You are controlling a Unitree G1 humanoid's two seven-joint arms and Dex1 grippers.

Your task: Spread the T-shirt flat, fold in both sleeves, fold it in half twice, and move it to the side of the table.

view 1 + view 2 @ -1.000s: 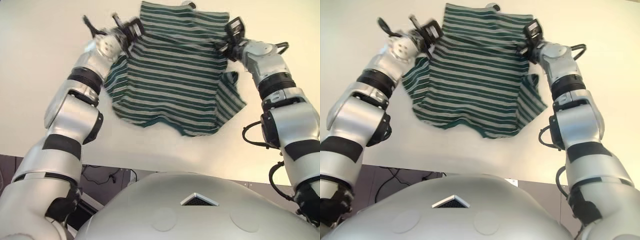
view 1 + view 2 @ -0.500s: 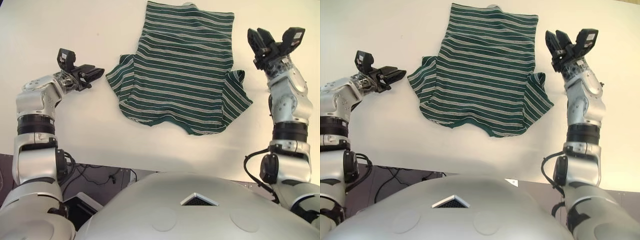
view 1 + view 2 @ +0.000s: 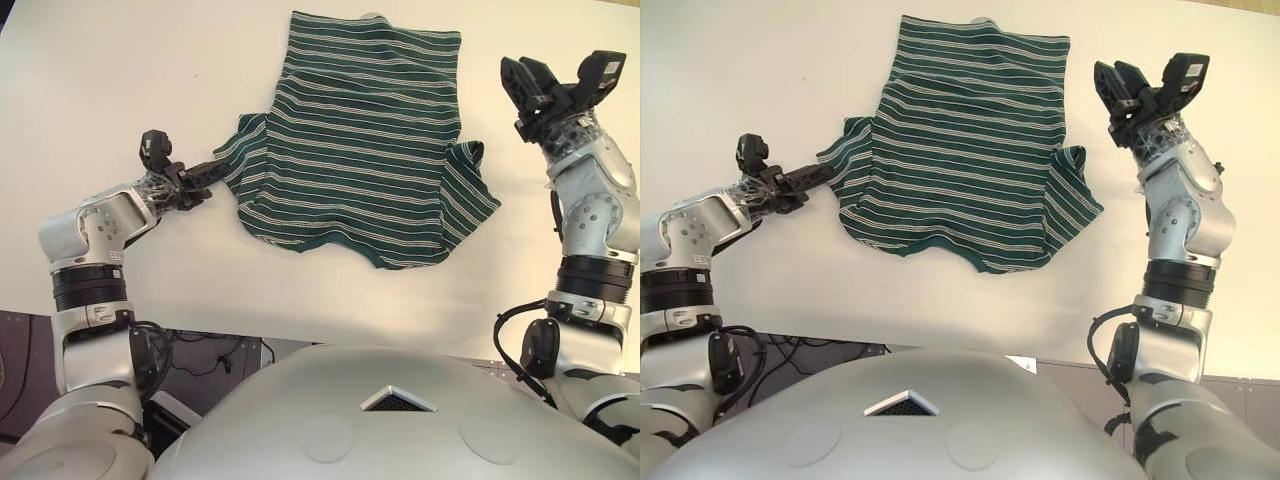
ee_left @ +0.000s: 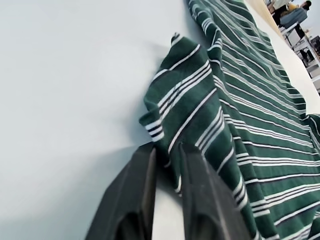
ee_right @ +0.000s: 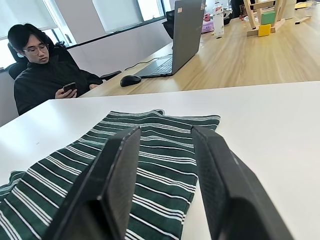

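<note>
White tabletop (image 3: 100, 80); wooden office desk (image 5: 260, 55) beyond. Green white-striped fabric T-shirt (image 3: 360, 170) between grippers. Left gripper (image 3: 215, 170) at sleeve, grip undeterminable. Right gripper (image 3: 558, 68) spread wide, empty.

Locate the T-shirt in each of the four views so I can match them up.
Left eye view: the T-shirt lies upper centre on the white table, between the two arms.
Right eye view: the same spot, a little further left in the picture.
Left wrist view: its striped sleeve and body lie just beyond the left gripper.
Right wrist view: it spreads out beyond the open right gripper.
Shared landmark: the white table under it.
</note>
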